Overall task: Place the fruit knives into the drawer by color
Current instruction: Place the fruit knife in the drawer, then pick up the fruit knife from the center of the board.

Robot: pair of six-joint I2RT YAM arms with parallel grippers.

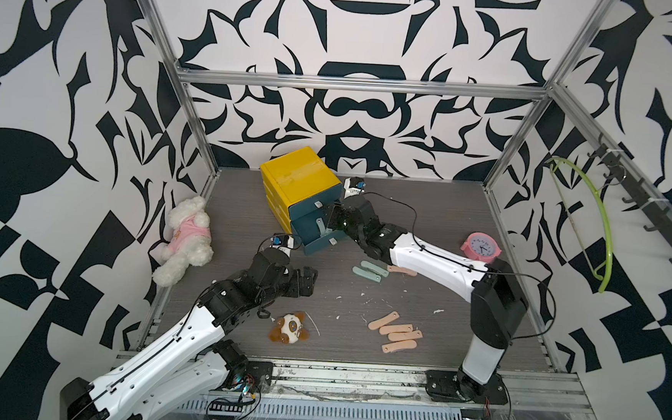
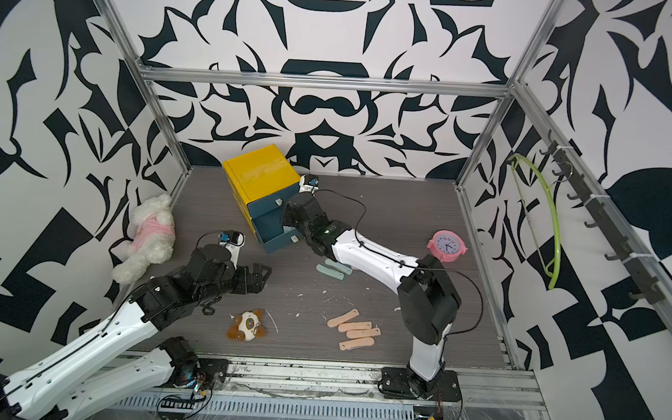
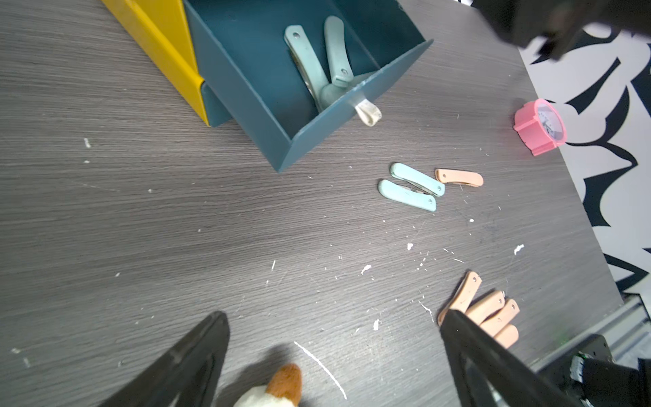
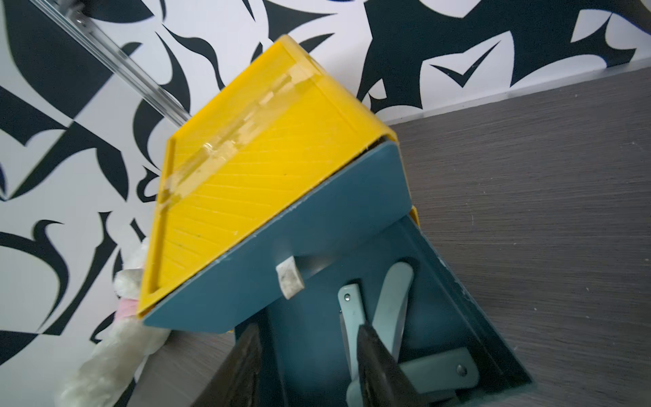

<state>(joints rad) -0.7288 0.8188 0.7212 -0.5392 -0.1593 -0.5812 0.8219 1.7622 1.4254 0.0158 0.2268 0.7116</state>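
1 yellow plastic drawer cabinet (image 1: 294,176) at table's back, w/ 1 dark-teal drawer (image 3: 246,88) pulled out. 2 arms: R arm stretched fwd, right gripper (image 4: 308,327) held above the drawer, jaws apart, nothing betw. them. L arm bent low, left gripper (image 3: 333,315) wide open over the table, empty. Fruit knives, slim folded plastic bars: 3 pale teal knives (image 4: 392,292) seen in the drawer, 2 pale teal table knives (image 1: 367,275) side by side nr it, lone peach knife (image 1: 400,270) just beside those, 4 bunched peach knives (image 1: 400,335) nr front edge.
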